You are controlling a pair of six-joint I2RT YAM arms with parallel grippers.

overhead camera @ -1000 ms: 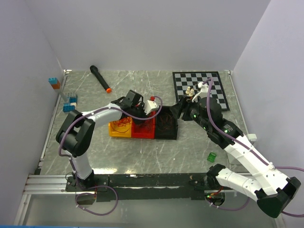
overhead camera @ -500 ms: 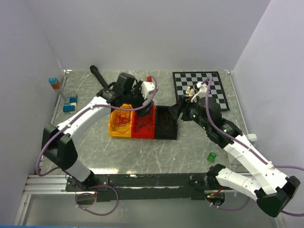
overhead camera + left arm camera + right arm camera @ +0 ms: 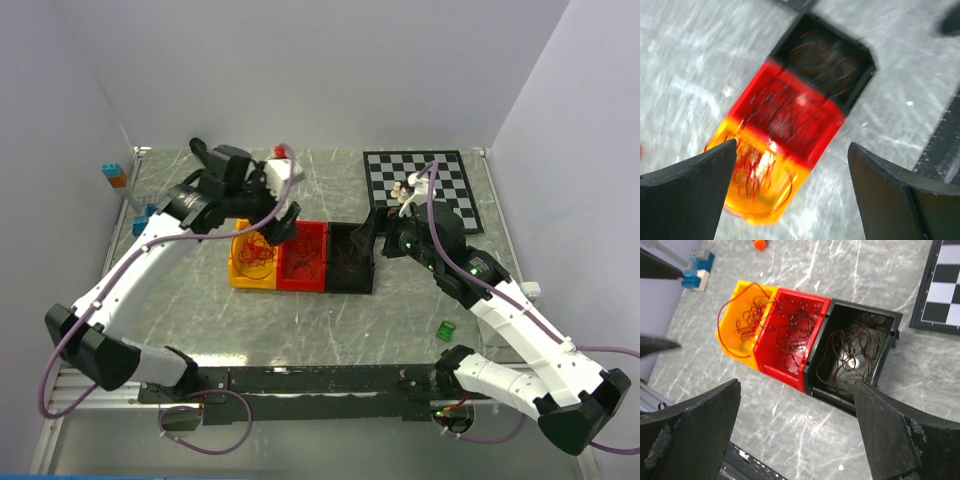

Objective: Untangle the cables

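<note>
Left pincer [image 3: 792,150] has released and lifted off the bins, jaws wide, empty. Right pincer [image 3: 796,385] has also spread fully, empty, above the black plastic bin [image 3: 865,310]. Thin curly cables [image 3: 790,335] sit in the yellow [image 3: 725,340], red [image 3: 775,372] and black bins. Looks mostly separated.

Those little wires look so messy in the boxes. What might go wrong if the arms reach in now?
1. Red wires seem to straddle the wall between the yellow bin and red bin; pulling one could drag the rest along.
2. A loop arches over the yellow bin's outer rim and might snag or spill out.
</note>
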